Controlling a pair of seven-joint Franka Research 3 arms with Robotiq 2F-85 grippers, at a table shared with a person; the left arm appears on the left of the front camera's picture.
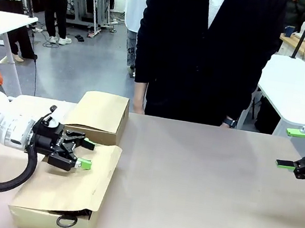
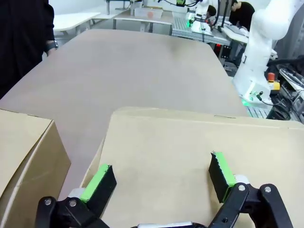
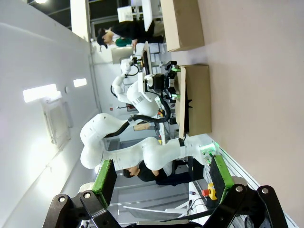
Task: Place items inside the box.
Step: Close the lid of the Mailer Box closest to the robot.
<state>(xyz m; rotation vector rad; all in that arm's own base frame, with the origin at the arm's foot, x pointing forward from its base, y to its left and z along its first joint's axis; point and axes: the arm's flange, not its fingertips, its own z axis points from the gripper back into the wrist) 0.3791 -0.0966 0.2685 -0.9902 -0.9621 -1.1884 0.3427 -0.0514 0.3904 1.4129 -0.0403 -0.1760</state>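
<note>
While the left tool (image 1: 78, 151) hovers open above the cardboard box's (image 1: 66, 193) closed flap, the right tool (image 1: 302, 150) stands open, empty, well apart over the counter (image 1: 198, 190); a black item pokes out under the flap.

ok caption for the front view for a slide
Left gripper open over a box flap; right gripper open at the table's far right; person stands opposite.

- The front view looks from the robot's side across the table (image 1: 199, 184) toward the person (image 1: 208, 48) at 12 o'clock, box (image 1: 66, 193) near at 8 o'clock.
- The left wrist view sits close over the box flap (image 2: 190, 152), facing along the tabletop.
- The right wrist view, rolled sideways, looks from farther off; it shares the box (image 3: 194, 97) and table with both others.
</note>
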